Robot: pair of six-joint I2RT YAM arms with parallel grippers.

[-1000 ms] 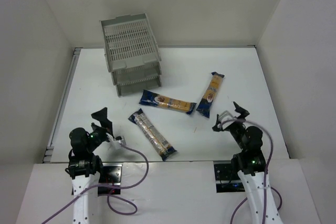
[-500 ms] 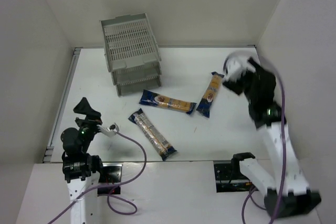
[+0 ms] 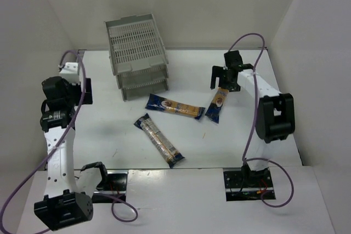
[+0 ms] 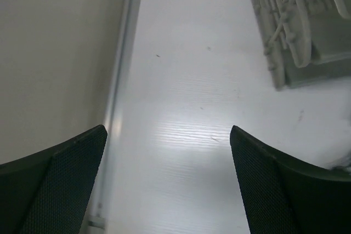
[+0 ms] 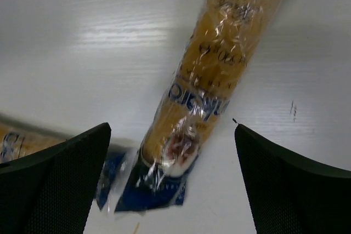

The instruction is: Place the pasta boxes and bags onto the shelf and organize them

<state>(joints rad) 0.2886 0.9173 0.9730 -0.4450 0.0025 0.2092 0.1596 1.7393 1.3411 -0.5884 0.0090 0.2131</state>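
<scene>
Three long spaghetti packs with dark blue ends and yellow-orange middles lie flat on the white table: one at the right (image 3: pixel 219 100), one in the middle (image 3: pixel 174 106), one nearer the front (image 3: pixel 160 140). The grey slatted shelf (image 3: pixel 137 53) stands at the back left. My right gripper (image 3: pixel 225 83) is open and hovers over the far end of the right pack. In the right wrist view that pack (image 5: pixel 211 80) lies between my open right gripper's (image 5: pixel 173 130) fingers, untouched. My left gripper (image 3: pixel 88 91) is open and empty over bare table left of the shelf, as the left wrist view (image 4: pixel 167 135) shows.
White walls enclose the table on three sides. A metal strip (image 4: pixel 123 69) runs along the table's left edge next to the left gripper. The shelf's lower corner (image 4: pixel 290 31) shows in the left wrist view. The middle pack's blue end (image 5: pixel 16 141) lies left of the right gripper.
Both arms moved from folded poses at the front edge. The right arm swung out over the right pack's far end. The left arm reached to the table's left side.
</scene>
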